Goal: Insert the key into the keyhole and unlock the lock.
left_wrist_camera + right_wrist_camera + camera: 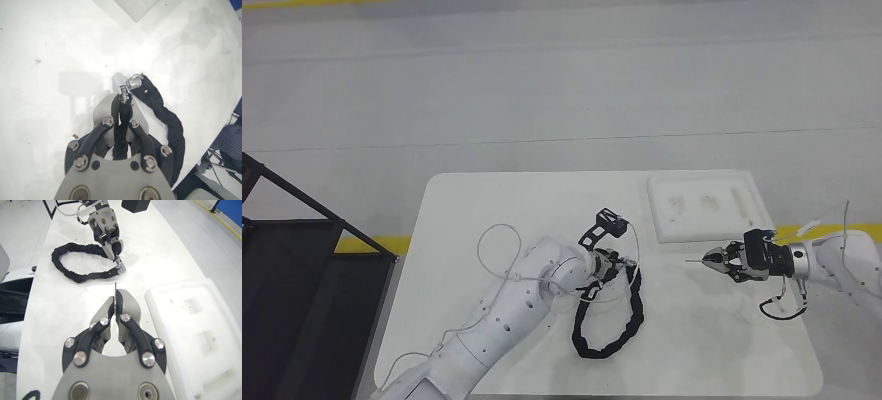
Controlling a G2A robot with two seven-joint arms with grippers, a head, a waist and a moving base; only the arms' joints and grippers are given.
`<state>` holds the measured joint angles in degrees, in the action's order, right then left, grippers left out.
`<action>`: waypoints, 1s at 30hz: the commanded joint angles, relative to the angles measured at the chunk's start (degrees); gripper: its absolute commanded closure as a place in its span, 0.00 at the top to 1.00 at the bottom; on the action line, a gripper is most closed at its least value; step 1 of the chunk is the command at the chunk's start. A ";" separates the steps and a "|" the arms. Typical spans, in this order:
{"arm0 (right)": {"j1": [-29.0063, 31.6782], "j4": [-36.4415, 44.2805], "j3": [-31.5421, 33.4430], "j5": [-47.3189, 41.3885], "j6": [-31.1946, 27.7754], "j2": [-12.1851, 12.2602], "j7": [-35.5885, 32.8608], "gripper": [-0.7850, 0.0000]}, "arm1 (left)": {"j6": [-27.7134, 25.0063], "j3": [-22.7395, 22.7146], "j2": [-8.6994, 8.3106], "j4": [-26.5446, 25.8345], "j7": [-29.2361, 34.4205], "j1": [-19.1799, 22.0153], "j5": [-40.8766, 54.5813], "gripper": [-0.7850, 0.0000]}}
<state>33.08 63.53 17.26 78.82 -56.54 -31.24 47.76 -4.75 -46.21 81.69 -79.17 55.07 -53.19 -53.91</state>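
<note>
1. Right gripper (115,298) is clenched on the key (115,289), with the blade edge-on and jutting out in front toward the lock (120,266) (likely so only the blade need enter).
2. Left gripper (122,106) grasps the black sleeved chain (170,117) just behind the silver lock, probably to steady it against the push.
3. Key and lock are apart, with a stretch of counter (75,306) between them; insertion is not yet begun.
4. Chain's other end fitting (134,83) touches the lock and may crowd the approach; I cannot tell which face takes the key.
5. White foam tray (179,286) lies beside the right gripper, off the line.
</note>
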 commanded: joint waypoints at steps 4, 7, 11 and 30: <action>0.00 0.00 0.00 0.00 0.00 0.00 0.00 0.00 | -5.75 -5.35 -1.07 -1.44 0.79 -1.44 8.14 0.00; 0.00 0.00 0.00 0.00 0.00 0.00 0.00 0.00 | -6.52 -8.04 -1.78 -2.25 -0.55 -2.41 8.40 0.00; 0.00 0.00 0.00 0.00 0.00 0.00 0.00 0.00 | -11.34 -10.95 -2.47 -3.05 0.81 -3.80 15.26 0.00; 0.00 0.00 0.00 0.00 0.00 0.00 0.00 0.00 | -29.05 -14.74 -4.28 11.40 15.43 -0.59 74.07 0.00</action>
<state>33.08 63.53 17.26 78.82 -56.54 -31.24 47.76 -34.03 -61.61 77.56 -68.26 70.30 -54.00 16.65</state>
